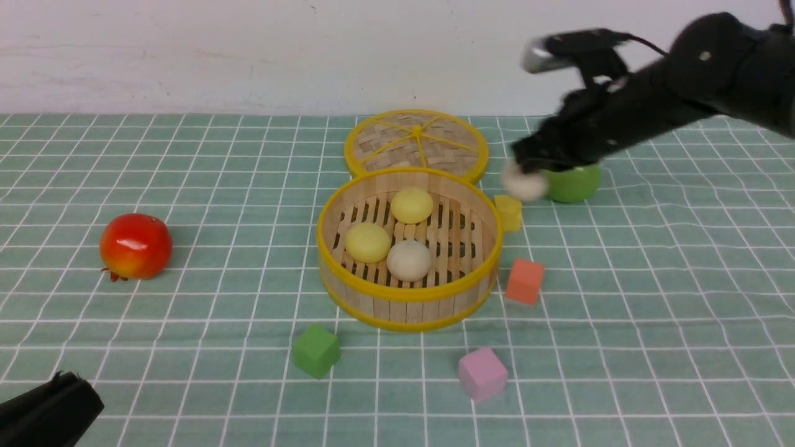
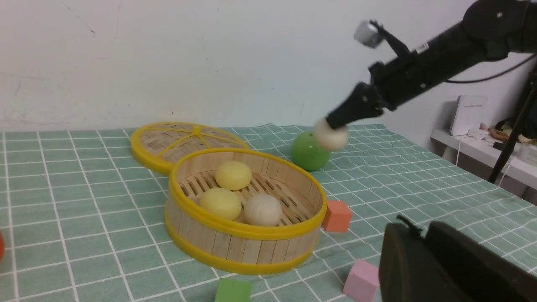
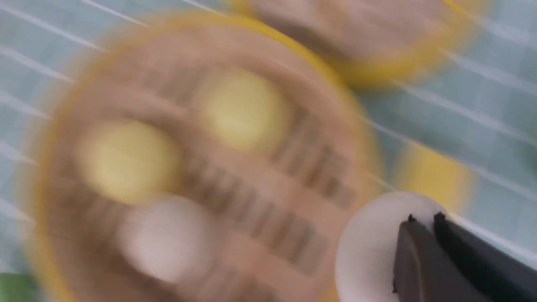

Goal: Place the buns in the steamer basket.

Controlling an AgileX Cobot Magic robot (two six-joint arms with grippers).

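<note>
The steamer basket [image 1: 407, 297] stands mid-table and holds three buns: two pale yellow ones [image 1: 412, 205] [image 1: 367, 242] and a beige-white one [image 1: 409, 259]. A fourth, beige-white bun [image 1: 523, 184] hangs in the air just right of the basket, in front of the green apple. My right gripper [image 1: 528, 171] is shut on it, pinching its top. The right wrist view is blurred, but it shows that bun [image 3: 373, 247] at the fingertips, beside the basket's rim. My left gripper [image 1: 62, 379] is held high at the near left corner, shut and empty.
The flat woven lid [image 1: 416, 143] lies behind the basket. A green apple [image 1: 574, 183] sits under the right arm. A yellow cube [image 1: 508, 212] and an orange cube [image 1: 525, 281] lie right of the basket. A pink cube [image 1: 482, 374] and a green cube [image 1: 316, 351] are in front. A red fruit [image 1: 135, 246] lies at the left.
</note>
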